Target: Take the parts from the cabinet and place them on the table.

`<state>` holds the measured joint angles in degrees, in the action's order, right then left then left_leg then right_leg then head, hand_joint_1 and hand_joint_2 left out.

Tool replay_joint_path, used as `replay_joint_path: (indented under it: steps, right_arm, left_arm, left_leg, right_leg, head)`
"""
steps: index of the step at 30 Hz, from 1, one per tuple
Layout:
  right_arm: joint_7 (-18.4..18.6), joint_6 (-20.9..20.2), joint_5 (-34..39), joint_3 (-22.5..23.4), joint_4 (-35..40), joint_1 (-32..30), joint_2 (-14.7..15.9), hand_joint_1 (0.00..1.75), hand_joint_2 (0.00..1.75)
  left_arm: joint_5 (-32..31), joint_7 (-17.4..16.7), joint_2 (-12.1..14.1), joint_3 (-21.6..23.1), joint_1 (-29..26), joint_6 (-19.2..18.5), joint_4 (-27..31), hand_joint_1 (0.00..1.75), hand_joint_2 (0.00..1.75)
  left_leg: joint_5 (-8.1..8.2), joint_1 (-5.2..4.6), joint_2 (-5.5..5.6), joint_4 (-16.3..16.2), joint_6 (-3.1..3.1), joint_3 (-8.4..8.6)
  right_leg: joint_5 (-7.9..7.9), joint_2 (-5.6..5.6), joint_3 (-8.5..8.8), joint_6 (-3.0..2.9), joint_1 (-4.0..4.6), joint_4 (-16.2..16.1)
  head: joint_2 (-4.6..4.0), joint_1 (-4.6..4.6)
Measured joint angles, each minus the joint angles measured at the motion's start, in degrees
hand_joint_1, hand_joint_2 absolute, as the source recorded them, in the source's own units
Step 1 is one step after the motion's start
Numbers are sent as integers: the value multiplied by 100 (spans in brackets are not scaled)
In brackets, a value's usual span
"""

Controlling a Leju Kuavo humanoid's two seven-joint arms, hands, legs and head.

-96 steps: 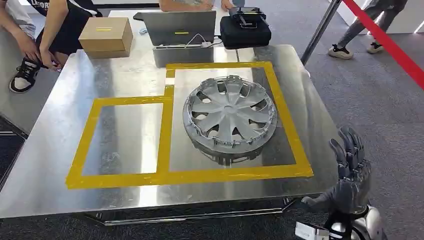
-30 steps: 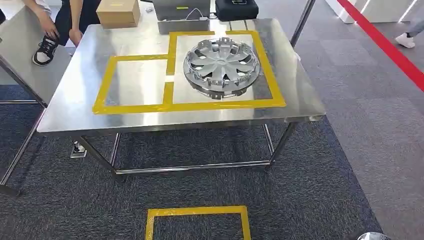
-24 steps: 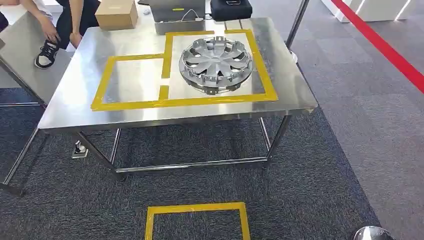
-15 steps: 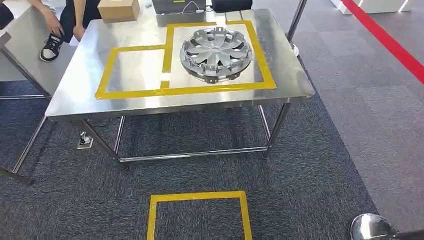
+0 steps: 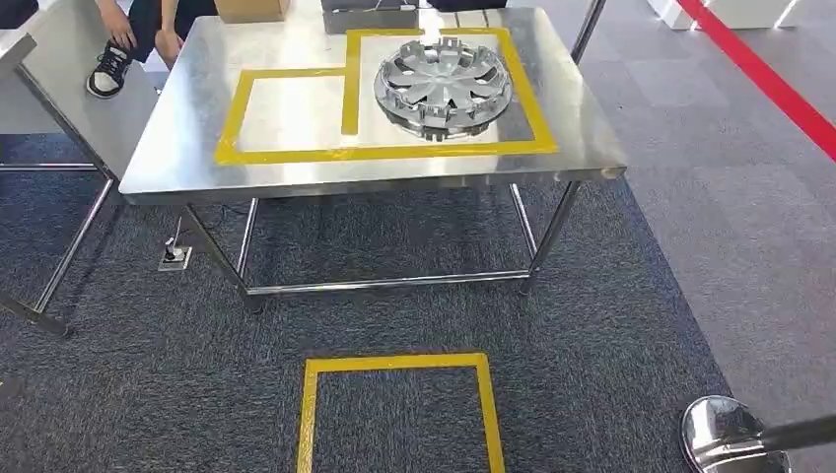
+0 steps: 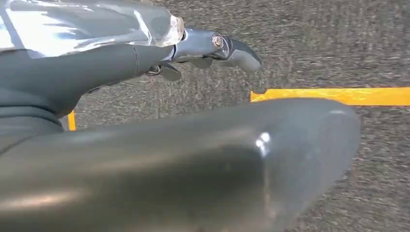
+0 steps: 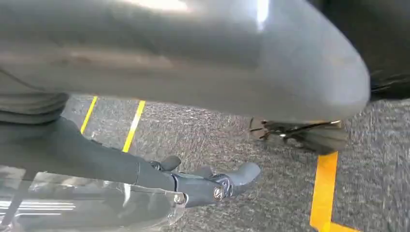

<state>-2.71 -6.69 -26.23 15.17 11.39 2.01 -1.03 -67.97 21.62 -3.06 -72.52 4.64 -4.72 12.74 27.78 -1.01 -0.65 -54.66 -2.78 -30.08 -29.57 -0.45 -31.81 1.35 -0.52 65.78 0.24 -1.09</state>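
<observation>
A silver wheel cover lies flat on the steel table, inside the larger of two yellow-taped squares. The smaller taped square beside it holds nothing. The table stands some way in front of me, across grey carpet. My left hand hangs over the carpet with its fingers stretched out and nothing in them. My right hand hangs the same way, its dark fingers extended and holding nothing.
A yellow taped square marks the carpet near my feet. A chrome post base stands at the lower right. A second steel table and a seated person's shoe are at the far left. A red barrier belt runs along the right.
The camera has backed away from the table, so the table looks smaller and higher in the picture. The wheel cover stays in its square. My right hand dropped out of the head view.
</observation>
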Motion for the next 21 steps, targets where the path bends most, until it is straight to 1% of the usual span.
replay_joint_path:
  steps: [1, 2, 3, 5, 6, 7, 8, 9, 10, 11, 12, 13, 14, 15, 16, 17, 18, 19, 20, 21]
  right_arm:
    - [-54, -7, -9, 0, 0, 5, 2, 0, 0]
    - [-108, -9, -15, -2, 0, 14, 20, 0, 0]
    - [-142, -20, -15, -2, -4, 13, 13, 0, 0]
    - [-206, -28, -28, -2, -4, 15, 22, 0, 0]
    - [-228, -48, -33, -2, -7, 12, 31, 0, 0]
    - [-230, -55, -50, -2, -18, 11, 20, 0, 0]
    - [-230, -68, -91, -4, -20, 33, 22, 0, 0]
    - [-226, -92, -116, -7, -20, 37, 18, 0, 0]
    - [-204, -114, -120, -11, -22, 36, -6, 0, 0]
    - [-164, -122, -129, -11, -24, 32, -11, 0, 0]
    - [-151, -127, -135, -11, -26, 30, -15, 0, 0]
    - [-144, -136, -135, -11, -26, 31, -17, 0, 0]
    - [-145, -177, -133, -11, -26, 34, -17, 0, 0]
    - [-145, -206, -133, -11, -26, 37, -20, 0, 0]
    - [-145, -225, -131, -11, -26, 38, -22, 0, 0]
    - [-120, -276, -122, -11, -26, 53, -22, 0, 0]
    - [-96, -317, -118, -11, -26, 42, -22, 0, 0]
    - [-77, -359, -116, -11, -28, 37, -22, 0, 0]
    - [-50, -411, -96, -9, -28, 44, -22, 0, 0]
    - [-20, -437, -92, -9, -28, 43, -24, 0, 0]
  left_arm:
    - [0, -2, -4, 2, 0, 0, -2, 0, 0]
    - [0, -4, -26, 2, -1, 0, -11, 0, 0]
    - [0, -5, -20, 2, 9, 0, -15, 0, 0]
    - [0, -7, -37, 0, 9, 4, -28, 0, 0]
    - [0, -9, -39, 0, 4, 4, -31, 0, 0]
    - [4, -9, -39, 2, 6, 11, -33, 0, 0]
    - [9, -9, -52, 2, 0, 11, -37, 0, 0]
    - [11, -9, -50, 0, 3, 11, -37, 0, 0]
    - [20, -7, -39, 0, 9, 11, -37, 0, 0]
    - [26, -7, -39, 0, 10, 11, -37, 0, 0]
    - [28, -7, -39, 0, 7, 11, -37, 0, 0]
    - [35, -9, -39, 0, 6, 11, -37, 0, 0]
    - [37, -9, -39, 0, 8, 20, -37, 0, 0]
    - [46, -13, -37, 0, 13, 33, -37, 0, 0]
    - [52, -17, -37, 0, 19, 42, -37, 0, 0]
    - [52, -22, -39, 0, 35, 46, -37, 0, 0]
    - [52, -33, -39, 0, 52, 55, -37, 0, 0]
    - [52, -39, -44, 0, 47, 70, -37, 0, 0]
    - [74, -44, -48, 0, 42, 96, -37, 0, 0]
    - [96, -61, -48, -2, 36, 109, -37, 0, 0]
  left_leg:
    - [-8, -5, 2, -41, 1, -31]
    - [-23, -6, -7, -62, 20, -76]
    - [-68, -8, -5, -92, 59, -112]
    - [-144, 19, -13, -94, 126, -162]
    - [-188, 2, -11, -95, 156, -184]
    - [-99, -1, 21, -146, 188, -235]
    - [168, 5, 49, -308, 235, -306]
    - [501, 38, 55, -630, 274, -408]
    - [830, 68, 56, -1074, 310, -530]
    - [1062, 90, 56, -1537, 341, -641]
    - [1080, 112, 56, -1828, 365, -672]
    - [938, 137, 56, -1873, 382, -609]
    - [693, 162, 55, -1728, 391, -451]
    - [420, 180, 54, -1353, 400, -165]
    - [296, 195, 55, -928, 410, 142]
    - [404, 217, 59, -352, 425, 567]
    - [610, 174, 74, 161, 404, 867]
    - [619, 160, 83, 119, 334, 768]
    - [606, 148, 73, 107, 291, 753]
    - [585, 131, 65, 87, 243, 731]
  right_leg:
    - [86, 16, 383, -73, 33, -581]
    - [-88, 23, 575, -145, 48, -920]
    - [-62, 22, 623, -120, 68, -1050]
    - [-41, 24, 569, -147, 98, -1055]
    - [-4, 20, 529, -166, 86, -1092]
    - [76, -22, 471, -190, 9, -1133]
    - [127, -16, 398, -238, 10, -1133]
    - [183, -20, 329, -251, 9, -1129]
    - [248, -25, 258, -247, 10, -1125]
    - [315, -36, 170, -237, 9, -1117]
    - [378, -44, 76, -227, 6, -1096]
    - [427, -50, -13, -213, -1, -1071]
    - [477, -51, -84, -194, -8, -1033]
    - [515, -52, -201, -167, -24, -990]
    - [547, -50, -276, -138, -37, -952]
    - [592, -46, -329, -91, -34, -908]
    - [629, -42, -364, -44, -16, -868]
    - [677, -54, -341, -2, -17, -896]
    - [721, -51, -343, 30, -34, -905]
    - [764, -51, -340, 71, -45, -931]
  head:
    - [0, 0]
    - [0, -9]
    - [0, -16]
    - [0, -7]
    - [0, -13]
    - [0, 0]
    - [0, -33]
    - [0, -66]
    - [0, -74]
    - [0, -74]
    - [0, -70]
    - [0, -74]
    - [0, -70]
    - [0, -70]
    - [0, -70]
    - [0, -79]
    - [0, -72]
    - [0, -52]
    - [0, -77]
    - [0, -66]
